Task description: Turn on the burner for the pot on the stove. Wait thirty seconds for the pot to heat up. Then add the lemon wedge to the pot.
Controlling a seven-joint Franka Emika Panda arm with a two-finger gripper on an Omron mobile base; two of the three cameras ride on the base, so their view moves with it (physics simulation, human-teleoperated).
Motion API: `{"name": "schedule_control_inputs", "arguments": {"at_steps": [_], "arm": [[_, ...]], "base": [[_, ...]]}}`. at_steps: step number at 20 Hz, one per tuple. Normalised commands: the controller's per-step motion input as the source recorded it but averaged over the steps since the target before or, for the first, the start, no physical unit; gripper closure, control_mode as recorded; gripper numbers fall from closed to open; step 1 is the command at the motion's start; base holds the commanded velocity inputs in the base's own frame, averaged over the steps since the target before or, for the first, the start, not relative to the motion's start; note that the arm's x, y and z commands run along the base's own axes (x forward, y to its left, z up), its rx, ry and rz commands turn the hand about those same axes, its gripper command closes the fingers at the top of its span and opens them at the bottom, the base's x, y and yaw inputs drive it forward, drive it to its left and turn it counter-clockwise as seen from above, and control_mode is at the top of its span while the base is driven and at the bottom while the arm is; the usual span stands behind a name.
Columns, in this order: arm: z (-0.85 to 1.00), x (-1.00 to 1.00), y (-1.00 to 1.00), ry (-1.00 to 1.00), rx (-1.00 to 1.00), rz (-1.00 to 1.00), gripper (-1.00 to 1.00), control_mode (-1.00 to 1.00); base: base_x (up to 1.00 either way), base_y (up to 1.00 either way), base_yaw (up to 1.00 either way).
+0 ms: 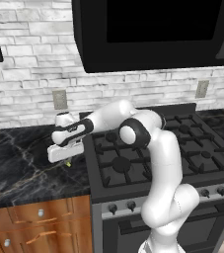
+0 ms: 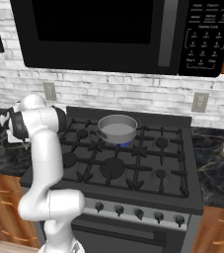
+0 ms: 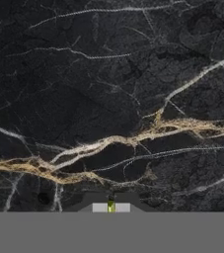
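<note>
Hand view: jaws pinch lemon wedge (image 3: 111, 205); no legible writing.

Even, diffuse rendered lighting is observed in all views; no single source is identified. The brick wall (image 1: 29, 74) is brightly lit, while the countertop (image 3: 108, 99) is rendered dark with sharp veins. Soft sheen is noted on the arm (image 1: 168, 163) (no hard glare). Edges appear slightly pixelated; no blur is seen.
</note>
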Motion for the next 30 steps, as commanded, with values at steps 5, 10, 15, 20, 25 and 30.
{"name": "schedule_control_inputs", "arguments": {"at_steps": [5, 10, 15, 20, 25, 30], "arm": [[0.43, 0.09, -0.18, 0.0, 0.0, 0.02, 1.0, -1.0], [0.31, 0.22, -0.33, 0.0, 0.0, 0.0, 1.0, -1.0], [0.13, 0.16, -0.41, -0.04, 0.0, 0.0, 1.0, -1.0], [0.34, 0.19, -0.41, -0.07, 0.0, 0.0, 1.0, -1.0], [0.06, 0.04, -0.39, -0.13, 0.0, 0.0, 1.0, -1.0], [0.09, 0.0, -0.2, -0.24, 0.0, -0.04, 1.0, -1.0]], "base": [[0.0, 0.0, 0.0], [0.0, 0.0, 0.0], [0.0, 0.0, 0.0], [0.0, 0.0, 0.0], [0.0, 0.0, 0.0], [0.0, 0.0, 0.0]]}}
